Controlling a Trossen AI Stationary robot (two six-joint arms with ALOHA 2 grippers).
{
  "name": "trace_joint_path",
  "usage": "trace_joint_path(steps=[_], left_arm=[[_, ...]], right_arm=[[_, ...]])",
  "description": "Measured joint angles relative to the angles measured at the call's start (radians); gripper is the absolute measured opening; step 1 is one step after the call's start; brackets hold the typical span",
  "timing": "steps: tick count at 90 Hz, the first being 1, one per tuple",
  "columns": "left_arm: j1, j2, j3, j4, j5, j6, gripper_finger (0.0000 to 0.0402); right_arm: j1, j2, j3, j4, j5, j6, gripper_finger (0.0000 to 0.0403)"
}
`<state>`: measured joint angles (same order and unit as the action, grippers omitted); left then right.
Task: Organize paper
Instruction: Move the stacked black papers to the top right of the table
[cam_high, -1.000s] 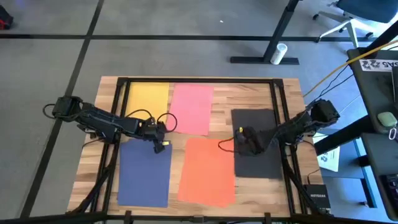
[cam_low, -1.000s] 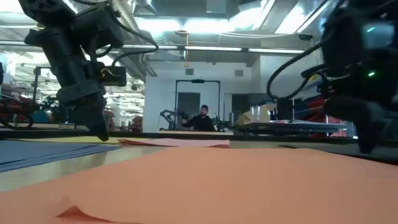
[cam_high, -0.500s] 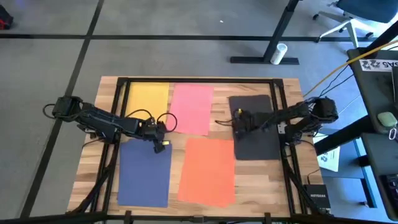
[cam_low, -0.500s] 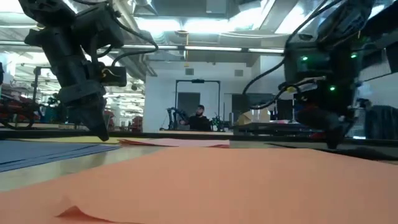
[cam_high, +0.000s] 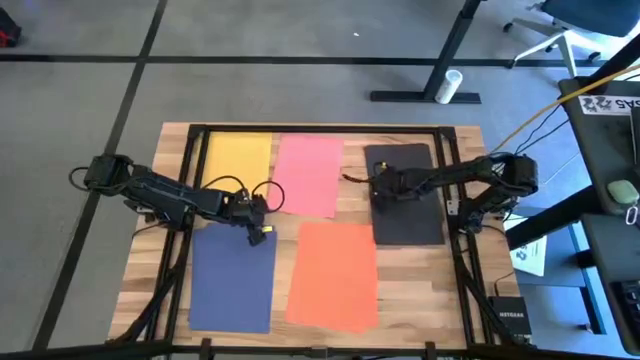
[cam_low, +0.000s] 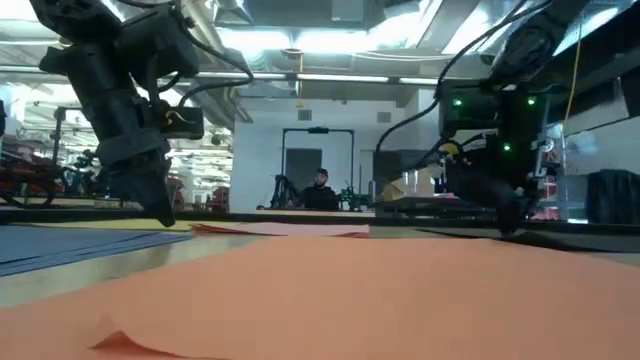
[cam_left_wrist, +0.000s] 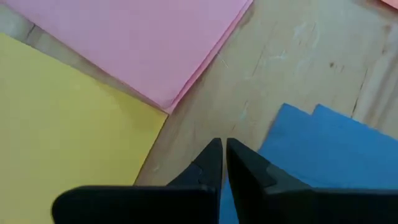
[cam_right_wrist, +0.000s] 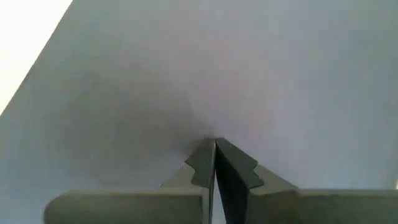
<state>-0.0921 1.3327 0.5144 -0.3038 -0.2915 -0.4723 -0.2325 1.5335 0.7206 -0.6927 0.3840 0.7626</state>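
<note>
Paper: sheets of five colours lie flat, each colour separate, on the wooden tabletop (cam_high: 400, 290); the navy and the pink are each stacked.
Back row: yellow sheet (cam_high: 238, 157) at the left, pink sheets (cam_high: 308, 173) just beside it, black sheet (cam_high: 405, 195) toward the right, slightly askew.
Front row: navy sheets (cam_high: 232, 280) at the left, orange sheet (cam_high: 333, 273) beside it.
Right tool (cam_high: 380, 190): fingers closed together, tips pressed down on the black sheet near its left edge; it pins the sheet and does not grip it.
Left tool (cam_high: 262, 236): fingers closed on nothing, tip at the navy sheets' upper right corner, by bare wood between the yellow, pink and navy sheets.
Done, by my judgement: nothing gathered; sheets roughly in two rows.
Left to do: square up the black sheet, then collect or align all five colours.
Beyond the tabletop: a person (cam_low: 320, 190) far off in the room.
</note>
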Motion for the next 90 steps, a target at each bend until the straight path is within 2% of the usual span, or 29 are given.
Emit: trace_joint_path(steps=[18,27,36,54,69,90], left_arm=[[0.000,0.000,0.000,0.000,0.000,0.000,0.0008],[0.000,0.000,0.000,0.000,0.000,0.000,0.0008],[0.000,0.000,0.000,0.000,0.000,-0.007,0.0008],[0.000,0.000,0.000,0.000,0.000,-0.054,0.0008],[0.000,0.000,0.000,0.001,0.000,-0.100,0.0008],[0.000,0.000,0.000,0.001,0.000,-0.155,0.0008]], right_arm=[[0.002,-0.029,0.143,-0.116,-0.009,-0.079,0.0001],[0.007,-0.050,0.206,-0.199,-0.133,-0.101,0.0000],[0.055,-0.073,0.214,-0.231,-0.260,-0.078,0.0000],[0.232,-0.087,0.162,-0.314,-0.357,0.165,0.0000],[0.385,-0.088,0.095,-0.215,-0.457,0.378,0.0000],[0.526,-0.089,0.008,-0.116,-0.465,0.614,0.0000]])
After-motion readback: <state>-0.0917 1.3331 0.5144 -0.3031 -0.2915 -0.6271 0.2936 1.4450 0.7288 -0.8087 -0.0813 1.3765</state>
